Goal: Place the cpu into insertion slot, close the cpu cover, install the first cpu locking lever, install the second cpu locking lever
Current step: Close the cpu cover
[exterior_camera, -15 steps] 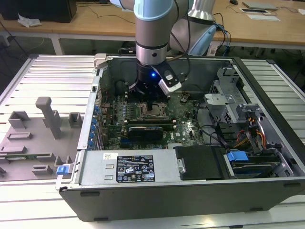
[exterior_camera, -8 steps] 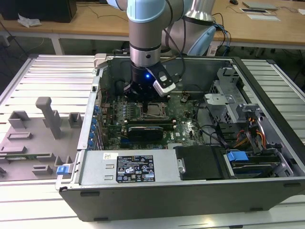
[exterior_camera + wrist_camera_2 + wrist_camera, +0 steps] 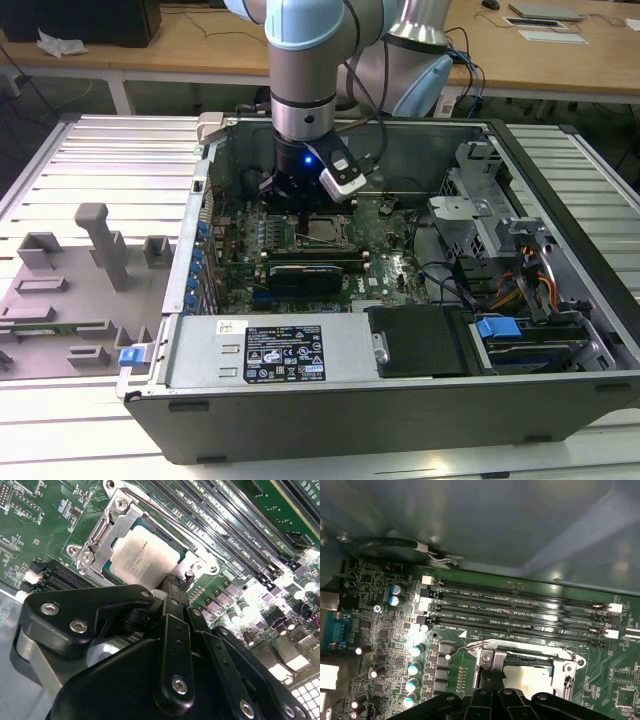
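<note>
The cpu [image 3: 142, 555] lies flat in the insertion slot [image 3: 187, 555] on the green motherboard, its silvery top showing through the window of the cpu cover [image 3: 102, 532], which lies down over it. In the first wrist view the cpu [image 3: 532, 677] and cover [image 3: 565, 655] sit just beyond the fingers. My gripper [image 3: 172, 586] is shut, its black tips together at one edge of the socket, right by a small metal hook [image 3: 190, 573]. A thin wire lever [image 3: 469, 647] curls out at the socket's corner. In the exterior view my gripper [image 3: 300, 205] hangs low over the socket [image 3: 322, 232].
Long black memory slots [image 3: 520, 612] run beside the socket. Capacitors [image 3: 412, 670] stand close by. The case's metal walls [image 3: 420, 140] enclose the board, with a drive cage [image 3: 470, 215] and cables on the exterior view's right. A grey fixture block [image 3: 70, 290] lies outside the case.
</note>
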`<state>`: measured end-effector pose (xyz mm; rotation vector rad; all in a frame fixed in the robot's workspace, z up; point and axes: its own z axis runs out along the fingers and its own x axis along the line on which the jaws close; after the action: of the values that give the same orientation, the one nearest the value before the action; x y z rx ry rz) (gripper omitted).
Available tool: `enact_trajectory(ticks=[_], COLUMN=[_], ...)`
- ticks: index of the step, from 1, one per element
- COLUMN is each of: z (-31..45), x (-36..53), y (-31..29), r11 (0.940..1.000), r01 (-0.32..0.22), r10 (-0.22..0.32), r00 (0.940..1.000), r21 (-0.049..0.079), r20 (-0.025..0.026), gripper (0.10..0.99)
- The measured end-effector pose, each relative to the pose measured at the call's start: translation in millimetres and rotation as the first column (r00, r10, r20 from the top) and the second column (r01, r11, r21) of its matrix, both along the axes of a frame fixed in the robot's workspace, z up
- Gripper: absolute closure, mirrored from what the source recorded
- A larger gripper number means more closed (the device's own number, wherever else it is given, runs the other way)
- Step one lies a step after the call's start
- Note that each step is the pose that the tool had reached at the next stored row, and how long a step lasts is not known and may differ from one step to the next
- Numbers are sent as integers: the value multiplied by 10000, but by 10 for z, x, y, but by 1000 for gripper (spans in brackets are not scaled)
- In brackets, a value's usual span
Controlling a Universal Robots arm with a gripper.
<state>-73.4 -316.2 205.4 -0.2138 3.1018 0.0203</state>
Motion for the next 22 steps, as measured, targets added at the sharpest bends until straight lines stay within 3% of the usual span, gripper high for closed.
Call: enact_trajectory(ticks=[8,13,16,19,21,22], z=[-1,85,97,98,97,106], x=[60,62,74,175,301,314], y=[1,1,1,-9,-17,-17], r11=[10000,10000,10000,10000,10000,10000], r01=[-5,-11,-14,-13,-11,-11], r10=[5,11,14,13,11,11], r00=[10000,10000,10000,10000,9999,9999], r21=[2,3,4,2,3,-3], r20=[2,3,0,-66,-149,-162], gripper=[980,980,980,980,980,980])
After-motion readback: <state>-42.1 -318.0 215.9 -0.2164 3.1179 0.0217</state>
